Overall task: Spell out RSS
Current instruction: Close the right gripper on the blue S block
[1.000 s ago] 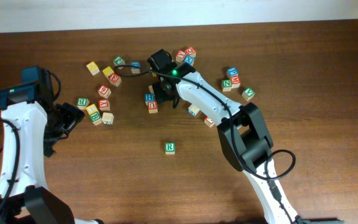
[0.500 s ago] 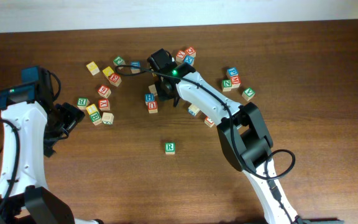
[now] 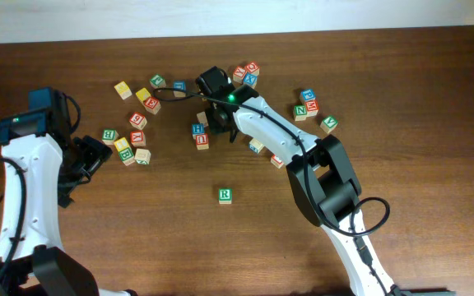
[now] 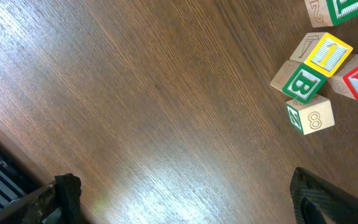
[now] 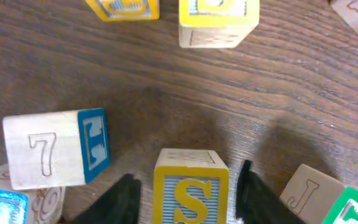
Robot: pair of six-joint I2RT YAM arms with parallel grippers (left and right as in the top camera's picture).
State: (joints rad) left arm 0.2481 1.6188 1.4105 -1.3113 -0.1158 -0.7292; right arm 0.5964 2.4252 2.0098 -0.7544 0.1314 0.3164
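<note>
Showing right claw [image 5: 186, 175] straddling yellow S cube [image 5: 190, 196] in back-centre cluster on tabletop [image 5: 166, 81], jaws part-way in, thin gaps either side, nothing gripped yet; left claw [image 4: 185, 193] gaping wide, empty. Risking, on squeeze: one finger [image 5: 252, 194] nudging J cube [image 5: 312, 186] just beside it, other brushing 7 cube [image 5: 48, 149]; off-centre pinch prob. twisting S. Lying S-face up, letter foot twd wrist, sides approx. square to fingers; no long axis, being a cube. Sitting alone, well clear of cluster, nearer robot: R cube [image 3: 225, 195].
</note>
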